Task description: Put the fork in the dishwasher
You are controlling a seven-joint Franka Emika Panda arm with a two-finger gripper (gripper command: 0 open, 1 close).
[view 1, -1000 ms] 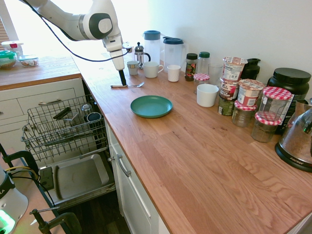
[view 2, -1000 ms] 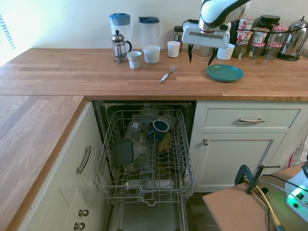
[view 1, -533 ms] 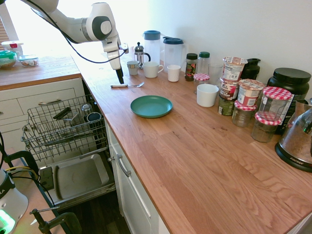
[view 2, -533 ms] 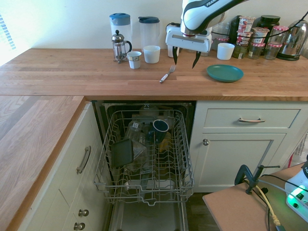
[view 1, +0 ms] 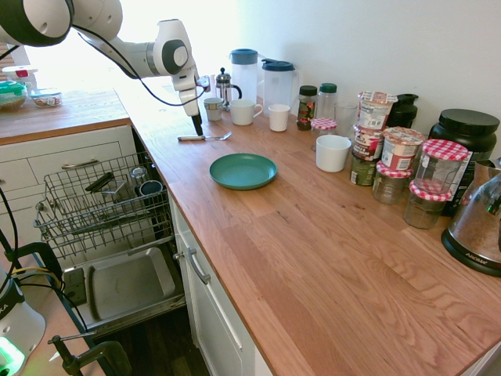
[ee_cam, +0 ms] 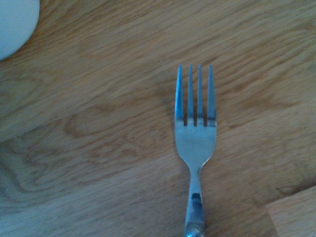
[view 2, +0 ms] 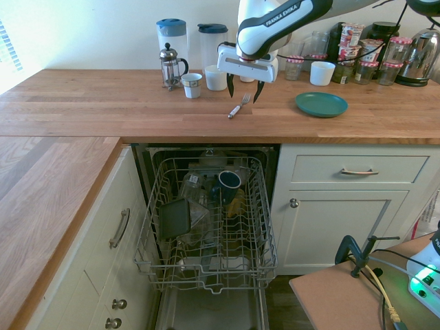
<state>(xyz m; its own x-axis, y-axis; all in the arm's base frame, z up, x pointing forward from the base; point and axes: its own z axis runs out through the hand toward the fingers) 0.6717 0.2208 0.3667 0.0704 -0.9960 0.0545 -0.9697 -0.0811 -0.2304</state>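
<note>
Since the earlier frames the claw (view 2: pixel 243 90) has travelled from above the teal plate (view 2: pixel 321 104) toward nine o'clock in the second exterior view and now hangs over the fork (view 2: pixel 239 106), jaws spread wide and empty, pointing almost straight down, presumably to straddle the utensil. The fork lies flat on the wooden tabletop (view 2: pixel 103 110), tines toward the mugs at twelve o'clock, untouched. Below, the dishwasher (view 2: pixel 210 220) stands open with its wire rack drawn out to receive it. The wrist view cuts off the fork's handle, and in the first exterior view the claw reads as one dark sliver, so its height above the wood is hard to judge, though it is well clear.
</note>
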